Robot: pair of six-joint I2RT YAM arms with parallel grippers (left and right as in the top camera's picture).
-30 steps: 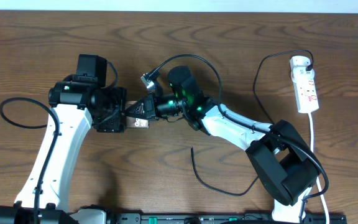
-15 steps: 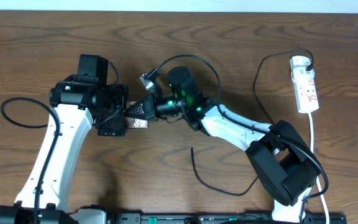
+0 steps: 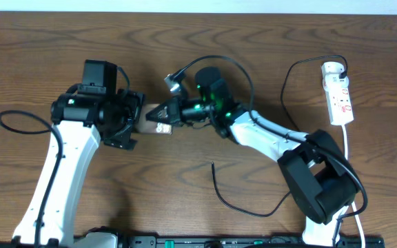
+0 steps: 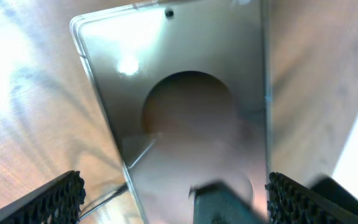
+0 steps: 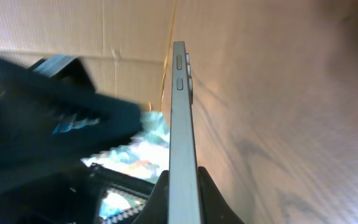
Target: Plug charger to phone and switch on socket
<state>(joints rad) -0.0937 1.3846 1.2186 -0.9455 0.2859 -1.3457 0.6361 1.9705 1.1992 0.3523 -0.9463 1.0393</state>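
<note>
The phone (image 3: 154,112) is held off the table between the two arms. My right gripper (image 3: 171,114) is shut on it. The right wrist view shows the phone edge-on (image 5: 180,112), pinched between the fingers (image 5: 183,186). The left wrist view shows its flat face with the round circle (image 4: 185,93). My left gripper (image 3: 131,120) is open, its pads (image 4: 173,199) wide apart on either side of the phone's near end. The charger cable (image 3: 229,204) lies on the table, its free tip (image 3: 213,165) below the right arm. The socket (image 3: 339,93) lies at the far right.
The charger cable runs from the round plug (image 3: 333,68) at the socket's far end and loops across the table (image 3: 286,89). The socket's white cord (image 3: 349,148) runs toward the front edge. A thick black robot cable (image 3: 12,117) curls at the left.
My right gripper has moved the phone a little toward the table's far side. The left arm has shifted the same way a little.
</note>
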